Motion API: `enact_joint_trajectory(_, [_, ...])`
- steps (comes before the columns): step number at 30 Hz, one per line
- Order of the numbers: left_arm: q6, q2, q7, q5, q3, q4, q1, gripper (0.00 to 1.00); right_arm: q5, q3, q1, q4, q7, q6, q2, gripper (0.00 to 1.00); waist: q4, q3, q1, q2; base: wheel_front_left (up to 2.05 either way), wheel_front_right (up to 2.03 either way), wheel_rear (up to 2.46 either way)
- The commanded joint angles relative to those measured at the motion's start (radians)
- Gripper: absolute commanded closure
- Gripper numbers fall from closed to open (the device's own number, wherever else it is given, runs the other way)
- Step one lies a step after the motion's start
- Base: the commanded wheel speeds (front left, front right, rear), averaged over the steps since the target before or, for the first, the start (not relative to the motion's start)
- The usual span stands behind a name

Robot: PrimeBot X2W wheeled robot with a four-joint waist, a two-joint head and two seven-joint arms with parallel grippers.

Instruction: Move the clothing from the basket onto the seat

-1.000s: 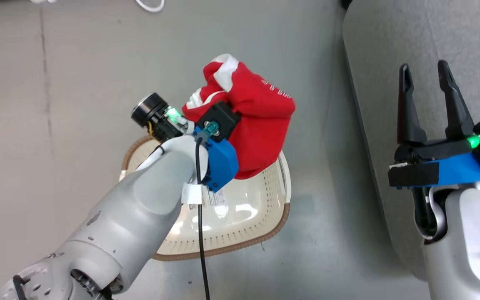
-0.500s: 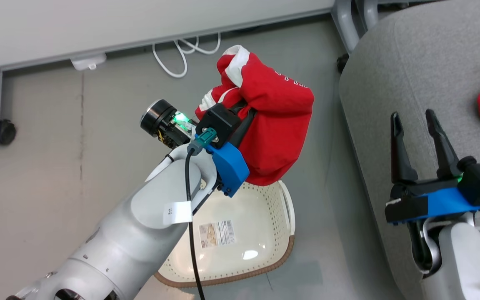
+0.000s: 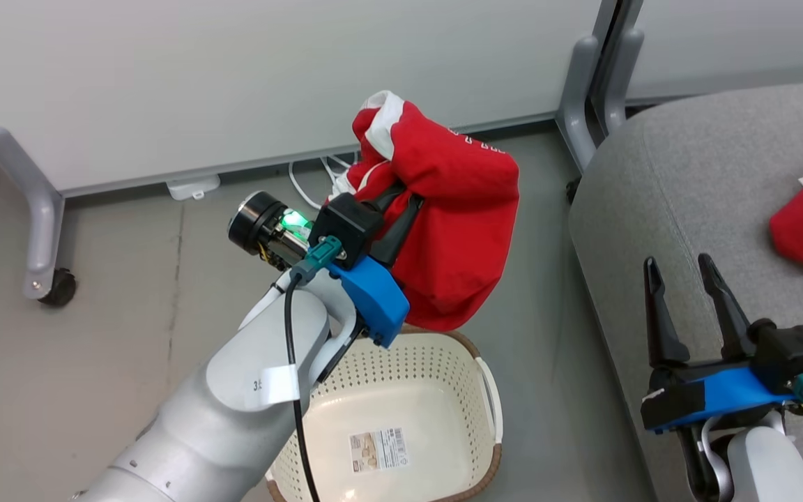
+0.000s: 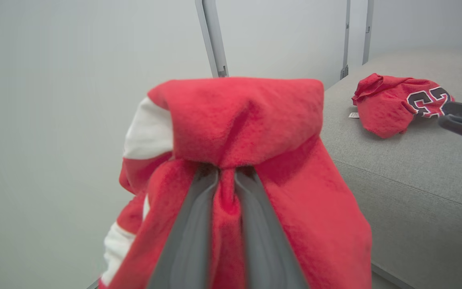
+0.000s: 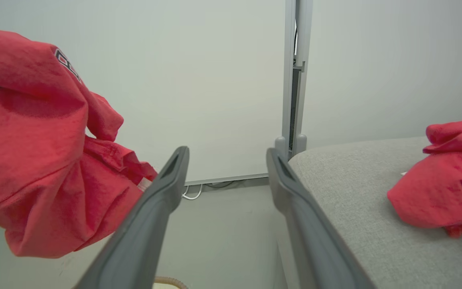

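Note:
My left gripper (image 3: 405, 200) is shut on a bunched red garment with white trim (image 3: 461, 230), held in the air above the far rim of the basket (image 3: 436, 359). In the left wrist view the fingers (image 4: 193, 224) pinch a fold of the cloth (image 4: 247, 120). The cream basket holds no cloth; a label lies on its bottom. The second red garment, with the number 23 (image 4: 395, 102), lies on the grey seat (image 3: 694, 181) at the right. My right gripper (image 3: 677, 260) stands open over the seat's near edge, holding nothing.
A white partition wall stands behind, on grey legs with a caster wheel (image 3: 60, 289) at the left and a grey post (image 3: 583, 90) beside the seat. White cables (image 3: 307, 181) lie on the floor behind the held garment.
The head view has tilted up, bringing the wall and more of the seat into the picture. The left gripper, still shut on the garment, now holds it higher, past the basket's far rim.

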Motion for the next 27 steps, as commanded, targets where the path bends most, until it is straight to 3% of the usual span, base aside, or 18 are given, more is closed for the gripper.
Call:
enact_joint_trajectory(1, [0.000,0.004,-0.005,0.004,0.008,-0.004,0.018,1.00,0.005,0.000,0.019,0.004,0.000,0.000,0.000,0.00,0.010,-0.025,0.0001,-0.0001,0.00,0.00,0.00])
enact_joint_trajectory(17, [-0.011,0.003,-0.005,0.015,0.019,-0.029,0.063,1.00,0.027,0.033,0.060,0.013,0.000,0.000,0.000,0.00,0.032,-0.076,0.0001,-0.0001,0.00,0.00,0.00])
enact_joint_trajectory(27, [-0.015,-0.003,-0.005,0.028,0.022,-0.046,0.054,1.00,0.065,0.152,0.033,0.030,0.000,0.000,-0.001,0.00,0.042,-0.068,0.0001,-0.0001,0.00,0.00,0.00])
